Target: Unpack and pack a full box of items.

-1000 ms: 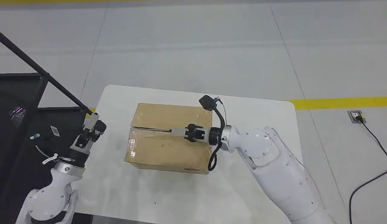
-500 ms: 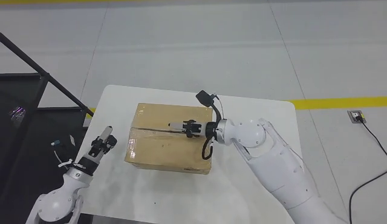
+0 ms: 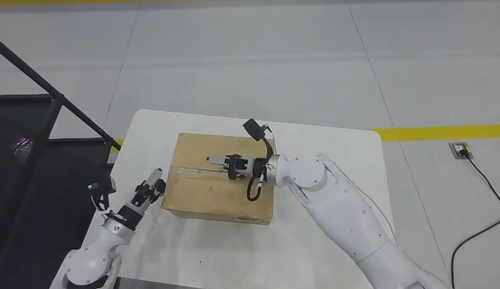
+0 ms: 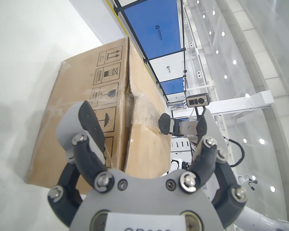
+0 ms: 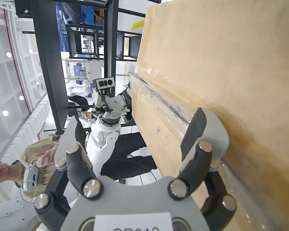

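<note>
A closed brown cardboard box (image 3: 211, 187) with a clear-taped seam across its top stands in the middle of the white table (image 3: 328, 234). My right gripper (image 3: 223, 162) hovers open over the seam near the box's middle. In the right wrist view this gripper (image 5: 134, 131) has one finger (image 5: 200, 131) against the box top (image 5: 219, 61) beside the tape, with nothing between the fingers. My left gripper (image 3: 153, 189) is low at the box's left side, open and empty. Seen from the left wrist, it (image 4: 147, 123) faces the box's printed end (image 4: 103, 92).
A black metal frame (image 3: 31, 125) stands off the table's left edge, close to the left arm. Bare tabletop lies in front of the box and to its right. The table's left edge (image 3: 117, 172) runs just beside the left gripper.
My right gripper has slid leftward along the box's top seam. The left arm has swung from the table's left edge down and in toward the box's left side.
</note>
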`<action>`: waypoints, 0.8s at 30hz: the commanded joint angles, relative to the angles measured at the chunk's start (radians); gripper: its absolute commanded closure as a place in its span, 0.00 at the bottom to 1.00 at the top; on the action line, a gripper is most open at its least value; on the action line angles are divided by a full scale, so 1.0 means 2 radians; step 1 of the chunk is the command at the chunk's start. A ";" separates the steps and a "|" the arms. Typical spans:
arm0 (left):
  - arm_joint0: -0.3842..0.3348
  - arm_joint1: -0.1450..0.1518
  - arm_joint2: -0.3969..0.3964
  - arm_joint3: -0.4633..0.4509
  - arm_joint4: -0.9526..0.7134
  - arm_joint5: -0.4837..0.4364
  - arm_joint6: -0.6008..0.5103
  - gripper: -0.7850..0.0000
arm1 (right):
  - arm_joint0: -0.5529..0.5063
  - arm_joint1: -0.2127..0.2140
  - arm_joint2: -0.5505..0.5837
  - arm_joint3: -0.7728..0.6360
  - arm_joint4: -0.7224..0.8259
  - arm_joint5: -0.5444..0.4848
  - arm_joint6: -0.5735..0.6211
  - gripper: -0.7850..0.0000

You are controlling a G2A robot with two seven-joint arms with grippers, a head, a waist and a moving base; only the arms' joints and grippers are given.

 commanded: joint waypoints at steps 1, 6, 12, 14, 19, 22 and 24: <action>0.002 0.000 0.000 -0.001 -0.004 -0.001 -0.002 0.00 | 0.007 -0.007 -0.010 0.013 0.008 -0.003 -0.004 0.00; 0.006 -0.001 0.000 -0.001 -0.014 -0.005 -0.006 0.00 | 0.029 -0.026 -0.033 0.046 0.031 -0.006 -0.020 0.00; 0.012 -0.002 -0.003 -0.001 -0.025 -0.012 -0.009 0.00 | 0.056 -0.056 -0.065 0.091 0.059 -0.004 -0.044 0.00; 0.014 -0.002 -0.005 -0.001 -0.029 -0.015 -0.010 0.00 | 0.062 -0.065 -0.074 0.103 0.066 -0.006 -0.048 0.00; 0.019 -0.002 -0.013 0.002 -0.045 -0.021 -0.016 0.00 | 0.079 -0.092 -0.098 0.137 0.085 -0.016 -0.056 0.00; 0.021 -0.001 -0.018 0.005 -0.056 -0.024 -0.021 0.00 | 0.088 -0.108 -0.109 0.158 0.095 -0.026 -0.064 0.00; 0.022 -0.001 -0.021 0.007 -0.062 -0.024 -0.026 0.00 | 0.093 -0.120 -0.116 0.173 0.102 -0.031 -0.072 0.00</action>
